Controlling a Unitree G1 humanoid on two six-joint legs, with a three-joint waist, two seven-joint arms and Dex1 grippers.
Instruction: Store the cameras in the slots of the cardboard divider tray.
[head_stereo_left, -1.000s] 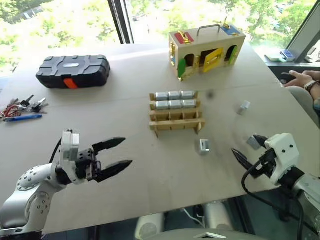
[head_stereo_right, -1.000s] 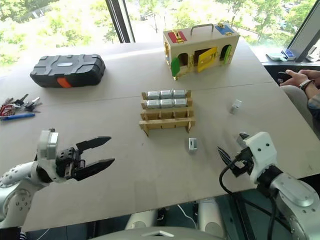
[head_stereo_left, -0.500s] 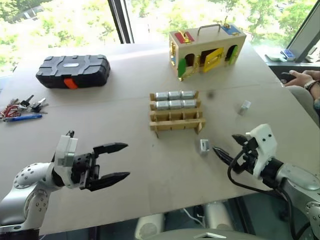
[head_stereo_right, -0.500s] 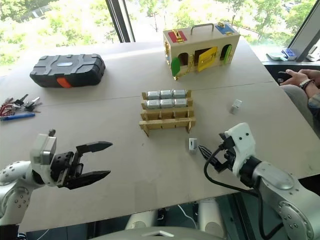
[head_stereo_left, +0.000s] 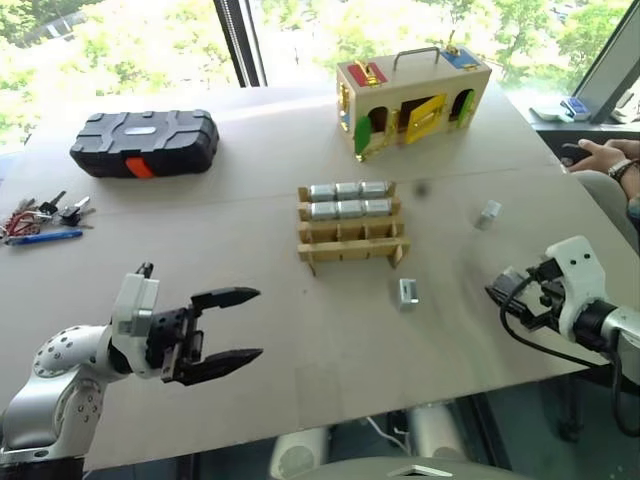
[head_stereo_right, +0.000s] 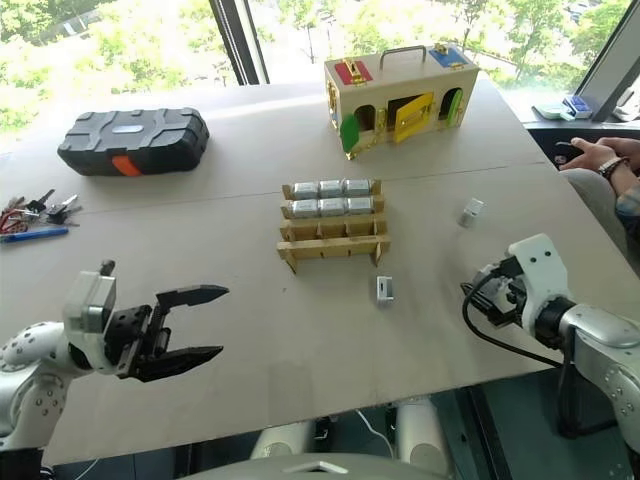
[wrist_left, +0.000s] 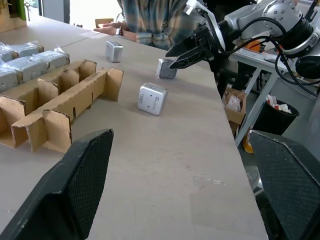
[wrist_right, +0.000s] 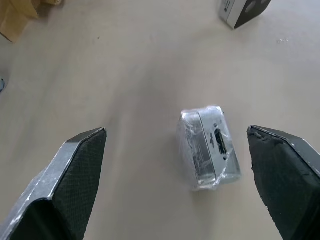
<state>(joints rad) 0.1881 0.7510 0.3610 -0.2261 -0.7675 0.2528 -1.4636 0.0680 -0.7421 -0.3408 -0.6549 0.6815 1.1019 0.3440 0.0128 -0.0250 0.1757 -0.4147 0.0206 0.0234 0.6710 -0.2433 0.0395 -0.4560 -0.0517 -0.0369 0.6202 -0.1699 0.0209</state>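
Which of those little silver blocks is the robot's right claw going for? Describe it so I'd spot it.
Start at the light-brown cardboard divider tray mid-table and look toward the table's right edge. Before the open right gripper lies a small silver-grey camera block. Unlike the bare loose block near the tray, it is wrapped in clear plastic.

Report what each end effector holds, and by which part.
Nothing is held. The left end effector is open above bare table. The right end effector is open over a wrapped camera without touching it.
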